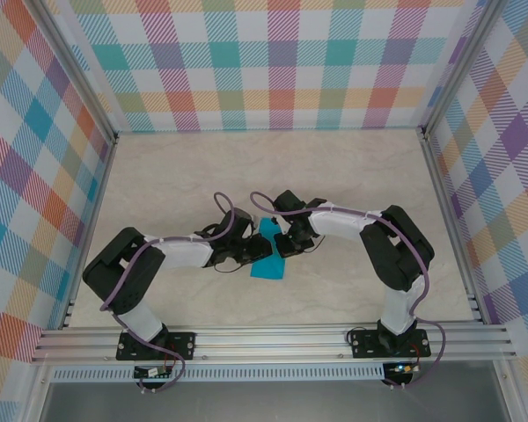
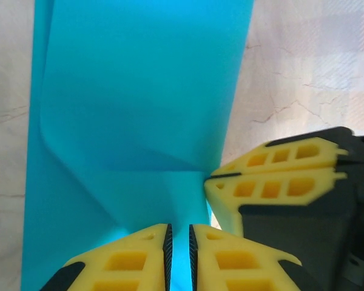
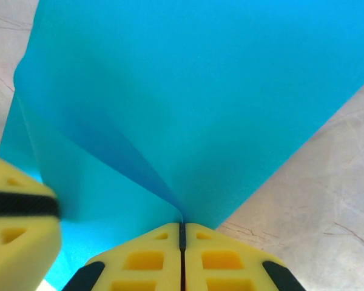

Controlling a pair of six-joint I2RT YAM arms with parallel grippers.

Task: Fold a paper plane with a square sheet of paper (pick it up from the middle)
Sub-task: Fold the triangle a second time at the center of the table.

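Note:
The teal-blue sheet of paper (image 1: 267, 265) lies folded into a narrow shape on the marbled table between the two arms. In the wrist views the paper (image 2: 139, 91) (image 3: 200, 91) rises in a soft fold with a diagonal crease. My right gripper (image 3: 182, 227) (image 1: 282, 245) is shut on the paper's edge where the crease ends. My left gripper (image 2: 179, 233) (image 1: 254, 250) stands over the paper, its pads a narrow gap apart, with teal showing through the gap. The right gripper's yellow fingers (image 2: 273, 182) sit close beside the left ones.
Plaid walls (image 1: 282, 70) enclose the table on three sides. An aluminium rail (image 1: 273, 338) runs along the near edge by the arm bases. Bare tabletop (image 1: 273, 167) stretches behind the grippers.

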